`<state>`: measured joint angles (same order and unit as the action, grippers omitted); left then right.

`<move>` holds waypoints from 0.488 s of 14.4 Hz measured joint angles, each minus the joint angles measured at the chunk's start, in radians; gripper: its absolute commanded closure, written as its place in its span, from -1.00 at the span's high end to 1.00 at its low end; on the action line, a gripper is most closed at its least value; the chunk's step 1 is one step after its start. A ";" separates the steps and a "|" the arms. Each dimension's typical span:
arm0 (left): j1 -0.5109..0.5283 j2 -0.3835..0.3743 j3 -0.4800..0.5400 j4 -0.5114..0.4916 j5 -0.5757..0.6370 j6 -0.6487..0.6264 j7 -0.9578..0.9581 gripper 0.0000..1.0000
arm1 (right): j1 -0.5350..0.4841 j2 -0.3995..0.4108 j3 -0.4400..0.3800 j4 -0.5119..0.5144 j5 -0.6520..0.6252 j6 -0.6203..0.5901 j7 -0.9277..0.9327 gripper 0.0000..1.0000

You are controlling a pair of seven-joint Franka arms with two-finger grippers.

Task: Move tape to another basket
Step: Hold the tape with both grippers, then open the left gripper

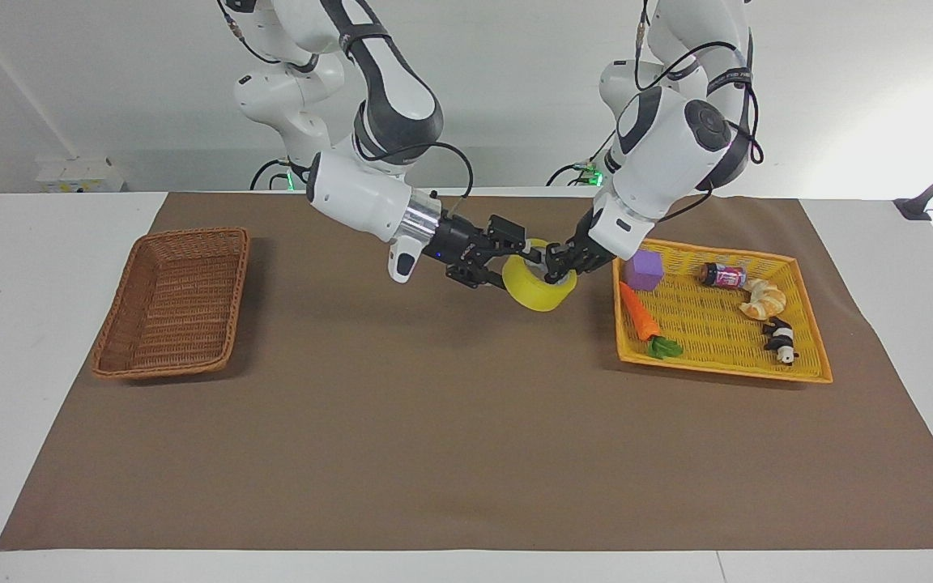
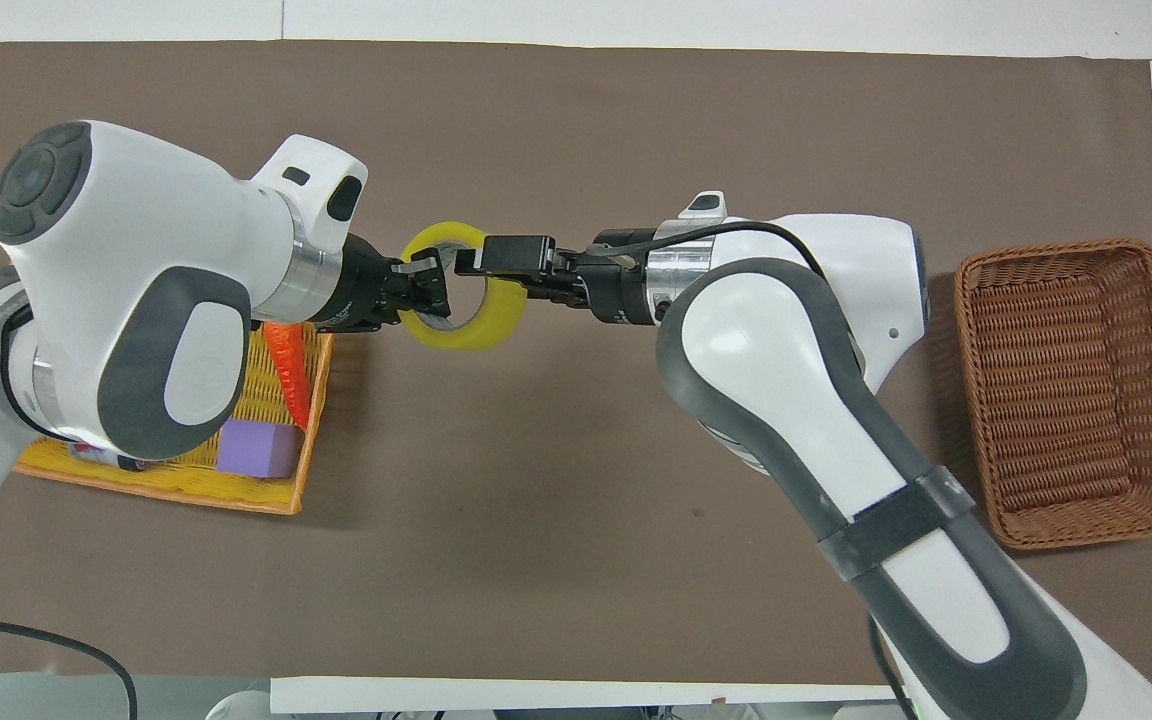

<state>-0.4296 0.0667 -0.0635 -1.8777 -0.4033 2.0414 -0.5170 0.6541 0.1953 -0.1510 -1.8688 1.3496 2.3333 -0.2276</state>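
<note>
The yellow tape (image 1: 539, 293) roll hangs in the air over the brown mat, between the two baskets and close to the yellow tray; it also shows in the overhead view (image 2: 484, 328). My left gripper (image 1: 557, 264) (image 2: 426, 290) is shut on the roll's rim at the tray end. My right gripper (image 1: 509, 257) (image 2: 496, 262) is open at the roll's other end, one finger over the rim and one below. The brown wicker basket (image 1: 191, 233) (image 2: 1056, 250) sits empty at the right arm's end of the table.
A yellow woven tray (image 1: 726, 368) (image 2: 166, 490) at the left arm's end holds a purple cube (image 1: 643, 270), a carrot (image 1: 639, 312), a small bottle (image 1: 722, 275), a croissant (image 1: 762, 300) and a panda toy (image 1: 781, 340).
</note>
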 measured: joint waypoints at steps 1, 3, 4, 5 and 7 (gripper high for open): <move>0.000 0.000 0.000 0.000 0.000 0.000 0.000 -0.99 | 0.000 0.000 0.000 0.000 0.000 0.001 0.000 0.78; 0.001 0.000 0.001 0.000 0.000 0.000 0.000 -0.98 | 0.000 0.000 -0.001 0.000 0.000 0.001 0.000 0.55; 0.001 0.000 0.001 0.000 0.000 0.000 0.000 -0.98 | 0.000 0.000 -0.001 0.000 0.000 0.001 0.000 0.39; 0.001 0.000 0.002 0.000 0.000 0.000 0.000 -0.98 | 0.000 0.000 -0.001 0.000 0.000 0.001 0.000 0.20; 0.002 -0.001 0.003 0.001 0.000 0.000 0.000 -0.98 | 0.000 0.000 -0.003 -0.004 -0.001 0.002 0.000 -0.48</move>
<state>-0.4277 0.0658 -0.0602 -1.8770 -0.4033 2.0413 -0.5170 0.6541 0.1956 -0.1536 -1.8730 1.3485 2.3353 -0.2276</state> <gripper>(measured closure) 0.775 0.322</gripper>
